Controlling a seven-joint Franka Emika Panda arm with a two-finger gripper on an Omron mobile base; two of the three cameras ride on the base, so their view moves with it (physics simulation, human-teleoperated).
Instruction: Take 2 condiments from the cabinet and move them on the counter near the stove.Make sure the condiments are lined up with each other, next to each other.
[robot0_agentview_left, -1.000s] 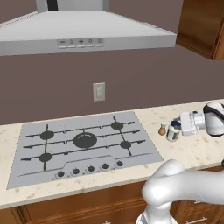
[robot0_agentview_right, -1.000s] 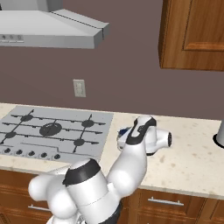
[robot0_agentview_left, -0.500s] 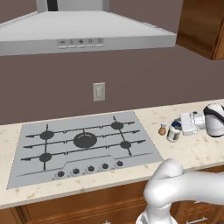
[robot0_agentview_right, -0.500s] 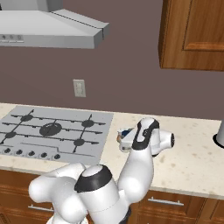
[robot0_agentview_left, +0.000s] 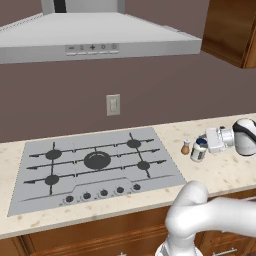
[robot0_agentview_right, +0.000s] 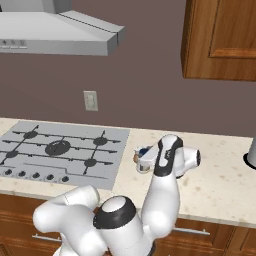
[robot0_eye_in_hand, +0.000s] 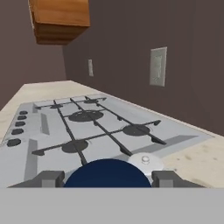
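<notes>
Beige speckled bench (robot0_agentview_left: 235, 175) carries two condiments right of the stove (robot0_agentview_left: 95, 165): the jar (robot0_agentview_left: 198, 150) and small shaker (robot0_agentview_left: 186, 147), close together. My forearm lies level, pincer (robot0_agentview_left: 210, 141) at the jar. From the right, my wrist partly hides them. Hand camera: fingertips (robot0_eye_in_hand: 48, 178) flank the blue lid; contact unclear.

Left base view sits behind-left of the arm, looking forward and down over the stove (robot0_agentview_left: 97, 167) and counter (robot0_agentview_left: 165, 132), range hood (robot0_agentview_left: 95, 37) overhead; right base view does the same from behind-right, further right along the counter, catching the wall cabinet (robot0_agentview_right: 220, 40). Both share stove, wall outlet (robot0_agentview_left: 113, 105), hood and the counter strip just right of the stove. Hand view sits low at counter height just right of the stove, close in, facing left across the burners, outlet on its right.
</notes>
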